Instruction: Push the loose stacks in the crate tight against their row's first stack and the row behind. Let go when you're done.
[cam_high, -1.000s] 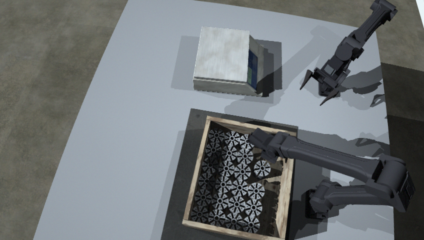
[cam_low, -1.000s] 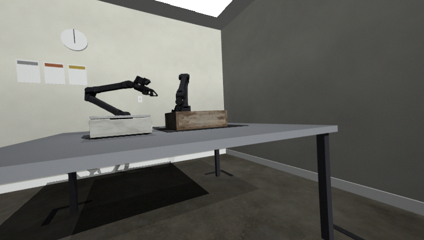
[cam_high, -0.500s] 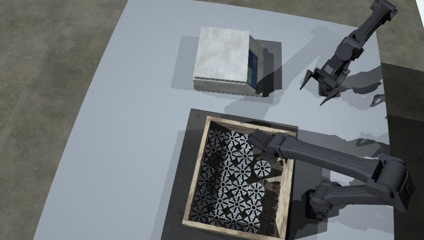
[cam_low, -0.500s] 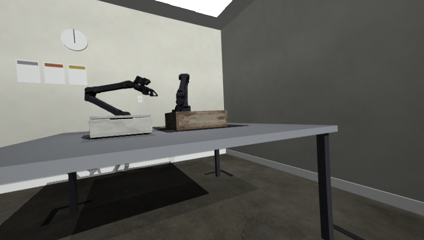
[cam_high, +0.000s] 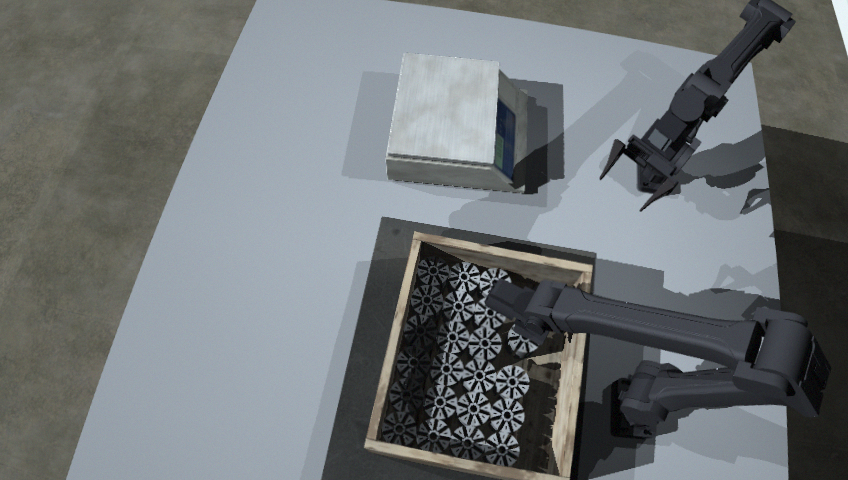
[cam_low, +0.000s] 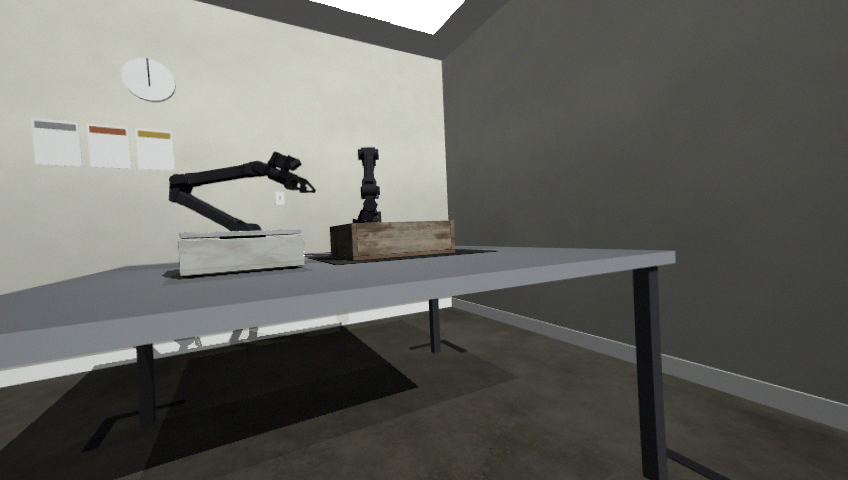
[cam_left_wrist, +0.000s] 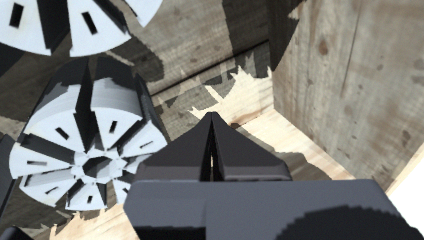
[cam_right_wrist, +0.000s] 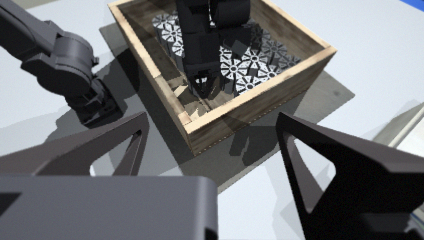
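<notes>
Left wrist: end effector (cam_left_wrist: 212, 116) shut beside 1 stack (cam_left_wrist: 97, 167).

The top view is looking steeply down over the table (cam_high: 238, 237) (cam_low: 476, 267); the exterior is facing the walls from near table height. Both wrist cameras are peering into the crate (cam_high: 574, 380) (cam_low: 404, 239) (cam_left_wrist: 345, 60) (cam_right_wrist: 260, 107), the left's closer.

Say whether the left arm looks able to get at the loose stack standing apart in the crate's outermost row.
Probably yes: the left gripper is down inside the crate, shut, beside the loose stack, with nothing visible blocking the gap between them.
</notes>
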